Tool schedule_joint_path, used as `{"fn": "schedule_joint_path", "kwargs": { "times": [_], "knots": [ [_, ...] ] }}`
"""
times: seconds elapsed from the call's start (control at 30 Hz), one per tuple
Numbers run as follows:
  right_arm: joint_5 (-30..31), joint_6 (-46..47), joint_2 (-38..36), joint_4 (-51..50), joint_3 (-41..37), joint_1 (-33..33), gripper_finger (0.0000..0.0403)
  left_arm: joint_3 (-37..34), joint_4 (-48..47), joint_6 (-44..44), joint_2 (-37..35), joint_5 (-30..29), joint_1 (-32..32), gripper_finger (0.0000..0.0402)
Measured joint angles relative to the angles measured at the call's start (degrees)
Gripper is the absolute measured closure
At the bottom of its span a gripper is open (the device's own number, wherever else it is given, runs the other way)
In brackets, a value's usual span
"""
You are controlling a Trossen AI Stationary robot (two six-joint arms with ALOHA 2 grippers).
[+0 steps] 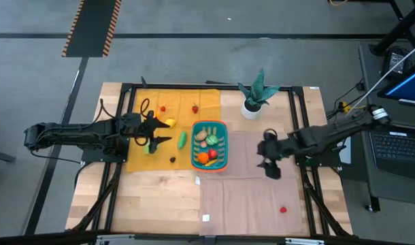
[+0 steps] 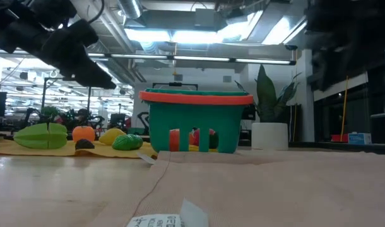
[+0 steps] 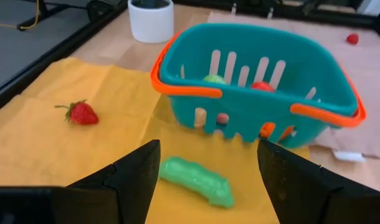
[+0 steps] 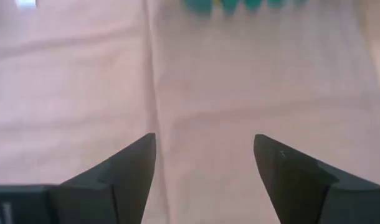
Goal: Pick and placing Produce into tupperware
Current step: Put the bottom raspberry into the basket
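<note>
The teal slotted basket with an orange rim (image 1: 224,126) (image 3: 258,68) (image 2: 195,123) stands at the seam of the yellow and pink cloths and holds several toy fruits. Outside it, a green pod (image 1: 182,139) (image 3: 196,180), a yellow fruit (image 1: 170,122), two strawberries (image 1: 195,108) (image 3: 82,113) (image 1: 162,108) and a small dark piece (image 1: 172,160) lie on the yellow cloth. A red berry (image 1: 284,209) lies on the pink cloth. My left gripper (image 1: 165,133) (image 3: 209,155) is open, above the cloth just left of the pod. My right gripper (image 1: 264,155) (image 4: 204,149) is open over the pink cloth, right of the basket.
A green plant in a white pot (image 1: 254,102) (image 3: 151,18) stands beyond the basket near the far edge. In the low view more produce (image 2: 84,133) lies on the yellow cloth left of the basket. A paper label (image 1: 206,218) lies near the table's near edge.
</note>
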Motion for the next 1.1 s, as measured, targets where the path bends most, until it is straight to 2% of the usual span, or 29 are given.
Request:
{"fn": "schedule_joint_path", "kwargs": {
  "times": [0.13, 0.4, 0.67, 0.87, 1.1],
  "knots": [
    [2.15, 7.79, -0.43, -5.41, -0.69, 8.16, 0.0134, 0.0, 0.82, -0.86, 0.0, 0.0, 0.0, 0.014],
    [3.06, 19.89, 1.35, -8.15, -0.69, 23.02, 0.0134, 0.0, 0.84, -0.87, 0.0, -0.02, 0.0, 0.014],
    [1.38, 33.81, 9.61, -10.16, 0.42, 36.04, 0.0134, 0.0, 0.84, -1.14, 0.02, -0.02, 0.0, 0.014],
    [1.06, 39.59, 20.85, -13.15, 9.71, 43.57, 0.0134, 0.0, 0.84, -2.34, 0.02, -0.02, 0.0, 0.014],
    [3.14, 40.79, 34.55, -18.33, 23.5, 47.59, 0.0134, 0.0, 0.84, -2.39, 0.02, -0.04, 0.0, 0.014]
  ]
}}
